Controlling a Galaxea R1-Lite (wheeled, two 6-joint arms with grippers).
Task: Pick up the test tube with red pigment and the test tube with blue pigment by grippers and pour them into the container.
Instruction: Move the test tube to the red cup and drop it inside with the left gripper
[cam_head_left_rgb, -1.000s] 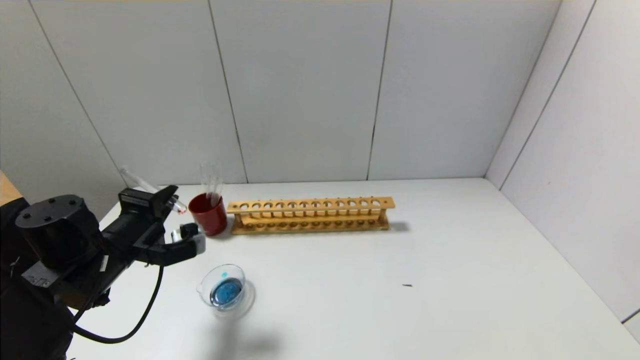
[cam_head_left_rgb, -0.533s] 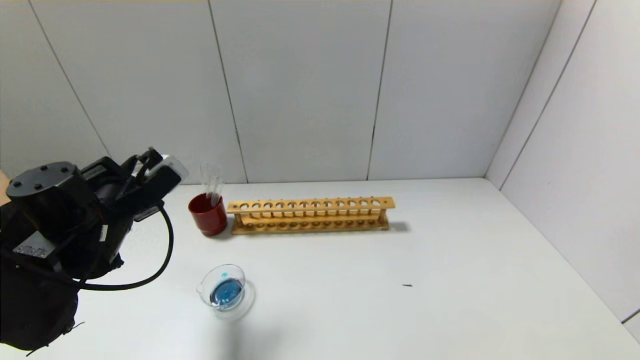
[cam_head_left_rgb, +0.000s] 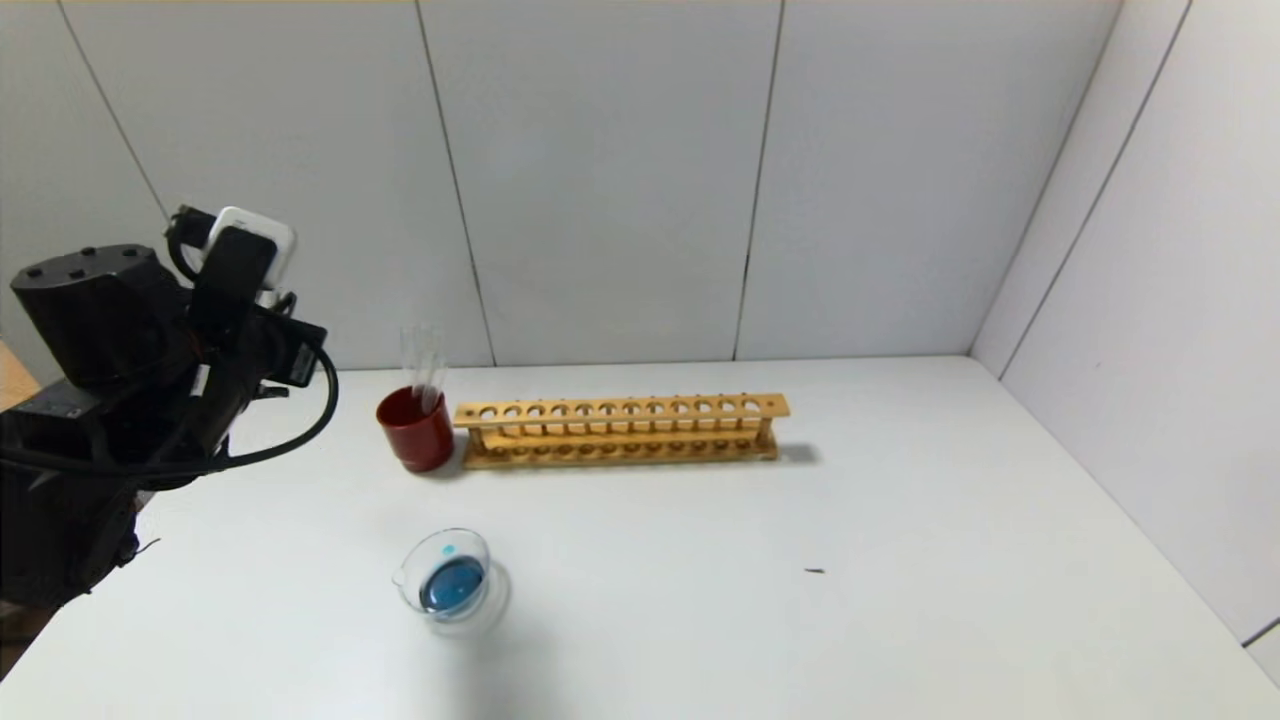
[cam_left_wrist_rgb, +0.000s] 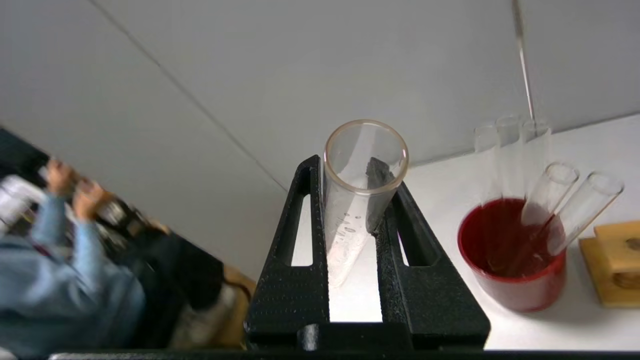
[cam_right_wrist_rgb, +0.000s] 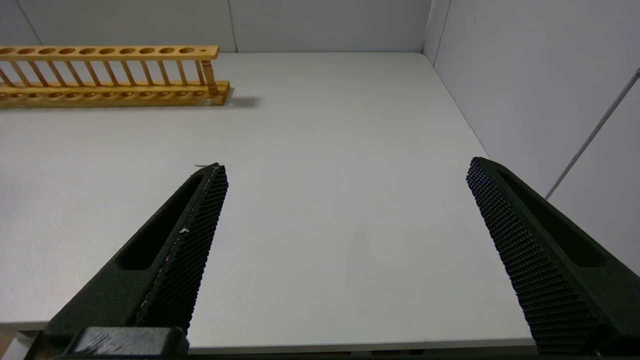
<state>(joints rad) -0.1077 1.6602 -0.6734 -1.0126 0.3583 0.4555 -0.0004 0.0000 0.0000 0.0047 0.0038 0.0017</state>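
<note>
Left gripper clamps a clear tube beside the red cup.

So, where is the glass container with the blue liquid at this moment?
In the head view, the container stands on the white table, on the robot's left side, nearer to the robot than the red cup and apart from it.

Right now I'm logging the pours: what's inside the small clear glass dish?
The clear glass dish holds a blue pool at its bottom. No red liquid shows in it.
</note>
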